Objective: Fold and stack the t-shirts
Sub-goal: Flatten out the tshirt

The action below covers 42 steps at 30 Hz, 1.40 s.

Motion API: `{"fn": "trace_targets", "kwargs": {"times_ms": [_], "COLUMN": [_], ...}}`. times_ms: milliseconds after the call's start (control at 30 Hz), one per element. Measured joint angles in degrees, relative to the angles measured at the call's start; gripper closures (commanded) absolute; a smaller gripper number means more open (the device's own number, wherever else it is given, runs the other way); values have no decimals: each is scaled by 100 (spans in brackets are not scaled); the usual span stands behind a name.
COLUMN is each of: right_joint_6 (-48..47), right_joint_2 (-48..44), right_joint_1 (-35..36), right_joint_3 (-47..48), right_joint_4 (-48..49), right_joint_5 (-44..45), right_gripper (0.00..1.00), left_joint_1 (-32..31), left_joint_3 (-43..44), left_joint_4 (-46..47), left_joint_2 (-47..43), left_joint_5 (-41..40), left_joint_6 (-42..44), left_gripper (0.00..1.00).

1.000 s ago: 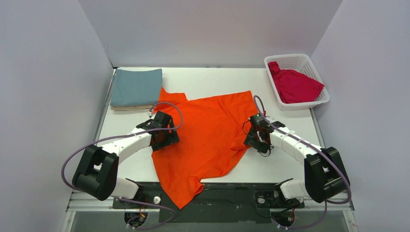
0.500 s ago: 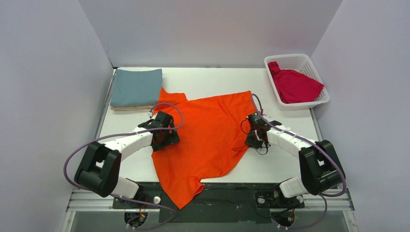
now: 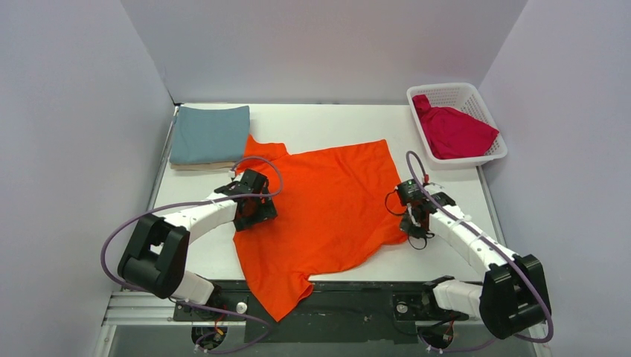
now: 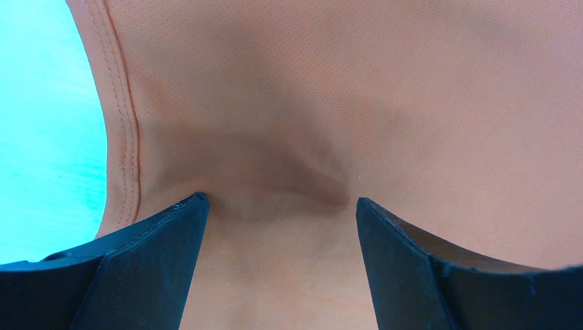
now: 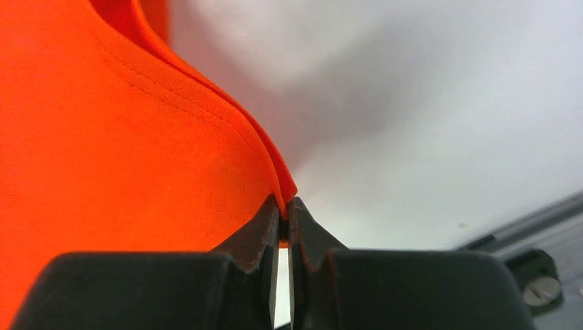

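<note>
The right claw (image 5: 284, 210) is closed tight, its two tips pinching the stitched, doubled edge of the orange t-shirt (image 3: 320, 208) at the garment's right side. The left claw (image 4: 280, 199) stands spread wide over the shirt's left margin, just inside a seamed border. A small pucker of cloth sits between its tips, so they seem to bear down on the fabric, but it holds nothing.

The shirt lies spread across the middle of the table (image 3: 327, 123), its near corner hanging over the front edge. It looks to be a light, limp knit. It will likely sag from any single hold and slide on the smooth top, so hems and corners, where the cloth is doubled, are the sound places to grip.

At the far left a folded teal-blue t-shirt (image 3: 210, 134) rests on a beige one (image 3: 195, 166), which shows only as a sliver. A crimson t-shirt (image 3: 454, 132) is heaped in the white lattice basket (image 3: 454, 91) at far right.

Whether the pinched edge is sleeve or side hem cannot be told. The left wrist view washes out the orange.
</note>
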Motion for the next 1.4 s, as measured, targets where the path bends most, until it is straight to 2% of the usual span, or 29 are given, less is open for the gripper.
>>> {"fn": "trace_targets", "kwargs": {"times_ms": [133,167,200,233,300,333,367,433,600,700,833,1067,1300,1400], "right_joint_6": [103,151,216,275,376,437,490,518,229,-66,-409,-719,-702,-621], "right_joint_2": [-400,-492,-605,-741,-925,-1040,-1147,-1292,-1268,-984,-76,2378,3289,3491], "right_joint_1": [-210,-225,-232,-234,-234,-229,-214,-195,-190,-190,-188,-144,-249,-400], "right_joint_3": [-212,-251,-302,-332,-341,-337,-323,-170,817,1252,1593,2409,2507,2505], "right_joint_4": [-737,-935,-1156,-1408,-1681,-1812,-1921,-2153,-2144,-1565,-695,487,824,870], "right_joint_5": [245,310,350,352,345,337,341,387,599,481,-15,-664,-879,-885], "right_gripper": [93,90,81,79,62,45,32,24,21,20,19,18,18,19], "left_joint_1": [0,0,0,0,0,0,0,0,0,0,68,518,726,726], "left_joint_3": [20,20,22,22,22,22,24,24,153,505,1132,1891,2444,2973], "left_joint_4": [-15,-17,-17,-17,-22,-24,-26,-57,-264,-365,-339,-190,-229,-319], "left_joint_2": [17,17,17,17,13,7,-9,-68,-446,-546,-420,890,2087,2555], "left_joint_5": [-4,-4,-2,0,7,26,50,87,114,107,76,129,225,247], "left_joint_6": [-2,0,0,2,13,26,46,87,177,197,227,404,634,741], "left_gripper": [10,10,10,10,10,10,10,10,10,10,10,10,10,10]}}
